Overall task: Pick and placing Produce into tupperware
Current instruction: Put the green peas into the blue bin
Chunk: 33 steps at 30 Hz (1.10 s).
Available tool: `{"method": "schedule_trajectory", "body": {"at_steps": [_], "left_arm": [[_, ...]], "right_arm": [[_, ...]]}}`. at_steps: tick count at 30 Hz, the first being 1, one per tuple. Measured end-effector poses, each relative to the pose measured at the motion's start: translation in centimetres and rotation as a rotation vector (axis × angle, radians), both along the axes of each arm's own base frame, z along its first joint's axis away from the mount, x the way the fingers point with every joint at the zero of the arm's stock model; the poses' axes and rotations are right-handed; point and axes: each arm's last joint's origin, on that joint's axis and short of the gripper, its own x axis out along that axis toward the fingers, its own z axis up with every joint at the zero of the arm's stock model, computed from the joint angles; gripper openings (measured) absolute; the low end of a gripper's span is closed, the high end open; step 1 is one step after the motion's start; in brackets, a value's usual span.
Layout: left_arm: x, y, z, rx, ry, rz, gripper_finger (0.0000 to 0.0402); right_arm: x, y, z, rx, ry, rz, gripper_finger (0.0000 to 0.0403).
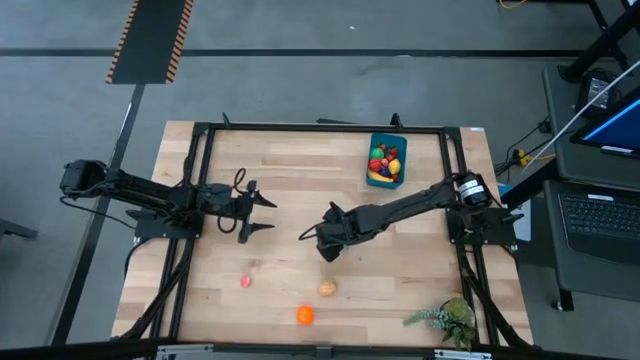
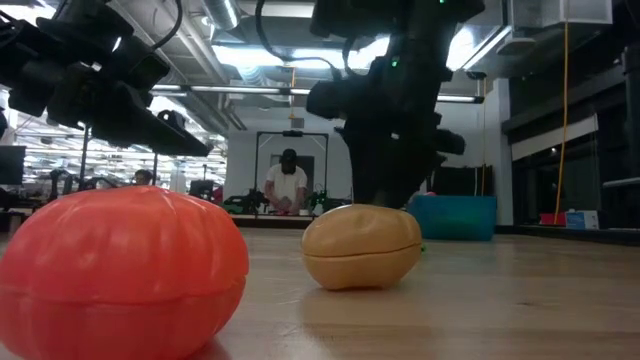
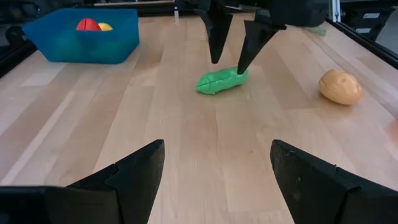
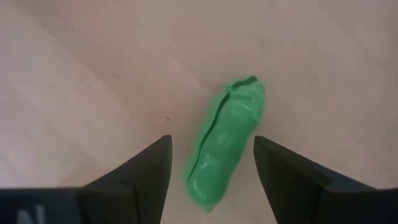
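A green toy cucumber (image 4: 224,143) lies flat on the wooden table. My right gripper (image 4: 212,140) points down over it, open, with one finger on each side; the left wrist view shows that gripper (image 3: 227,65) above the cucumber (image 3: 221,81). The blue tupperware (image 1: 386,160) sits near the far right edge and holds several produce pieces. A tan piece (image 1: 327,288), an orange piece (image 1: 305,315) and a small red-pink piece (image 1: 245,282) lie near the front edge. My left gripper (image 1: 270,216) hovers open left of centre. My right gripper comes at the cucumber from above, its fingers standing across the cucumber's length. One fingertip (image 3: 241,67) is on each side of the cucumber's middle; I cannot tell whether either touches. The cucumber lies flat on the table.
A leafy plant sprig (image 1: 445,320) lies at the near right corner. A black frame (image 1: 320,127) runs around the tabletop. In the low view the orange piece (image 2: 120,270) and the tan piece (image 2: 360,245) fill the foreground. A person (image 2: 287,185) stands far behind the table.
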Motion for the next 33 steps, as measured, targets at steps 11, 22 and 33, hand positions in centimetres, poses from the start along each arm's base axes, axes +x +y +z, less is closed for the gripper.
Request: {"method": "schedule_trajectory", "body": {"at_steps": [11,22,33], "left_arm": [[0.0,0.0,-0.1,0.000,0.011,0.000,0.0286],[0.0,0.0,-0.1,0.000,0.011,0.000,0.0286],[0.0,0.0,-0.1,0.000,0.010,0.001,0.0286]], "right_arm": [[0.6,0.1,-3.2,-0.017,0.068,0.024,0.0227],[0.9,0.2,-5.2,-0.039,0.122,0.055,0.0224],[0.9,0.3,-5.1,-0.038,0.117,0.084,0.0125]]}}
